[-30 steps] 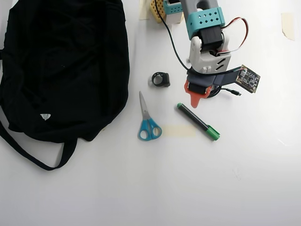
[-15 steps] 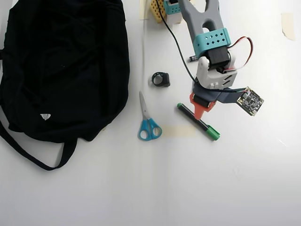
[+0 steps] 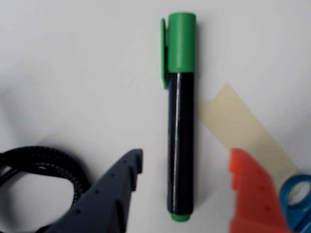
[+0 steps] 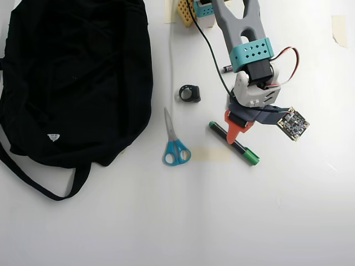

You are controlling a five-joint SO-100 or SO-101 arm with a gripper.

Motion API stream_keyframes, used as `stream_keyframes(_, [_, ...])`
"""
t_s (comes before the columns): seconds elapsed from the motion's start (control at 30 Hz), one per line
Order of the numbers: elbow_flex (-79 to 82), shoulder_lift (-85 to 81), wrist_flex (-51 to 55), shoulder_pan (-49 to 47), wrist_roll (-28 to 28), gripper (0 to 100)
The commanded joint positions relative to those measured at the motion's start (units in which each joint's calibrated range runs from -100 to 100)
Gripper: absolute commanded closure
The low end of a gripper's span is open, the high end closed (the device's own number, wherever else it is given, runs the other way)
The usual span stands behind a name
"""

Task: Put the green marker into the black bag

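Note:
The green marker (image 3: pixel 181 136), black-barrelled with a bright green cap, lies flat on the white table. In the wrist view it runs lengthwise between the fingers of my gripper (image 3: pixel 187 155), which is open. The grey finger (image 3: pixel 112 194) is on the marker's left and the orange finger (image 3: pixel 252 194) on its right, neither touching it. From overhead the gripper (image 4: pixel 237 134) hovers over the middle of the marker (image 4: pixel 245 151), whose cap points lower right. The black bag (image 4: pixel 77 77) lies far to the left, open.
Blue-handled scissors (image 4: pixel 175 145) lie between bag and marker; one handle shows in the wrist view (image 3: pixel 296 194). A strip of beige tape (image 3: pixel 238 126) sits beside the marker. A small black ring-shaped object (image 4: pixel 189 93) and a battery (image 4: pixel 227 68) lie near the arm's base. The bag's strap (image 4: pixel 39 185) trails lower left.
The arm has moved slightly down and forward, bringing the gripper from above the marker's tip end to over its barrel. Marker, scissors and bag have not moved.

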Motion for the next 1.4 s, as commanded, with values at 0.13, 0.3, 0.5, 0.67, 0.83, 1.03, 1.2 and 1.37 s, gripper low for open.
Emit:
stream_keyframes(0.13, [-1.94, 2.36, -2.18, 0.34, -0.23, 73])
stream_keyframes(0.3, [-3.65, 5.01, -3.04, 0.34, -0.38, 73])
stream_keyframes(0.5, [-3.56, 5.26, -3.38, 0.64, -0.65, 73])
stream_keyframes(0.67, [-3.29, 6.26, -3.38, 0.86, -0.65, 73])
stream_keyframes(0.83, [-3.56, 7.42, -3.38, 0.86, -0.65, 73])
stream_keyframes(1.03, [-2.75, 7.5, -2.78, 1.23, -0.65, 73])
stream_keyframes(1.2, [-2.12, 7.58, -2.61, 1.23, -0.65, 73])
stream_keyframes(1.37, [-1.13, 7.75, -2.61, 1.31, -0.65, 73])
